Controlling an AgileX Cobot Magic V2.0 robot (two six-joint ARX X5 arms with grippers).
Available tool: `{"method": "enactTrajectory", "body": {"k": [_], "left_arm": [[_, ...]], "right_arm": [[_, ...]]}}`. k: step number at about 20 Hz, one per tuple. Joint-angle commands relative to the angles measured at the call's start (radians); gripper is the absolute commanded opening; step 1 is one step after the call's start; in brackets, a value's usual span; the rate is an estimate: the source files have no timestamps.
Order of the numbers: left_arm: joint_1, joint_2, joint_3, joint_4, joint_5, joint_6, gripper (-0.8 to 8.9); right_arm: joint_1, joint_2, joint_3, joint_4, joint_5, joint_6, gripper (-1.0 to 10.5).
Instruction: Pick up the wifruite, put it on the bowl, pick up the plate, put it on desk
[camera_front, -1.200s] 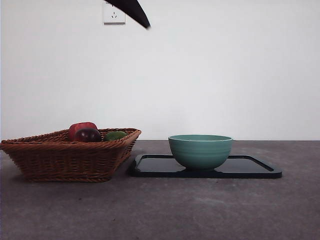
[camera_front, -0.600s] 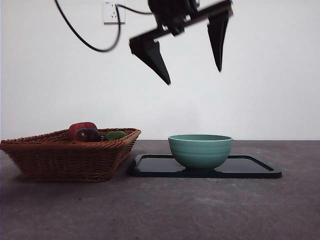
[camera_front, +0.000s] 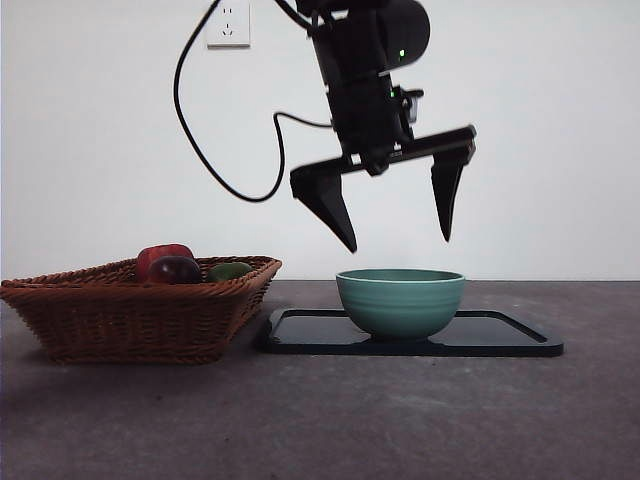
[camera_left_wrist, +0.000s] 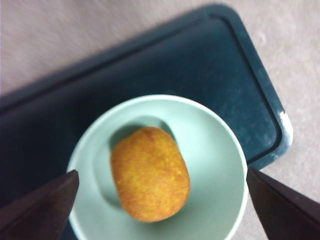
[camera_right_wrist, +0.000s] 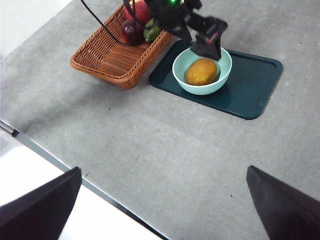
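Note:
The orange-brown wifruite lies inside the mint-green bowl, and it also shows in the right wrist view. In the front view the bowl hides it behind its wall. The bowl stands on the dark plate, a flat tray resting on the desk. My left gripper hangs open just above the bowl's rim, its jaws spread wider than the fruit and holding nothing. High over the desk, my right gripper is open and empty.
A brown wicker basket stands left of the plate, close to its edge, holding a red fruit, a dark purple fruit and a green one. The left arm's cable loops above the basket. The desk's near edge shows in the right wrist view.
The left arm has come down from the top of the front view, and its open jaws now hang just over the bowl. The bowl, plate and basket have not moved.

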Motion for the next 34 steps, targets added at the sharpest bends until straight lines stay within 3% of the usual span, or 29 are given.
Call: {"method": "enactTrajectory", "body": {"k": [1, 21, 24, 28, 34], "left_arm": [[-0.007, 0.052, 0.035, 0.016, 0.008, 0.008, 6.2], [-0.021, 0.127, 0.035, 0.022, 0.011, 0.063, 5.8], [-0.022, 0.158, 0.035, 0.005, 0.011, 0.068, 4.93], [-0.022, 0.168, 0.035, 0.004, 0.011, 0.068, 3.02], [-0.019, 0.168, 0.037, 0.019, 0.01, 0.069, 2.76]], "right_arm": [[0.005, 0.003, 0.01, 0.01, -0.001, 0.002, 5.6], [0.005, 0.003, 0.01, 0.01, -0.001, 0.002, 5.6], [0.005, 0.003, 0.01, 0.01, -0.001, 0.002, 5.6], [0.005, 0.003, 0.01, 0.009, -0.001, 0.002, 5.6], [0.005, 0.003, 0.01, 0.009, 0.0, 0.0, 5.6]]}}
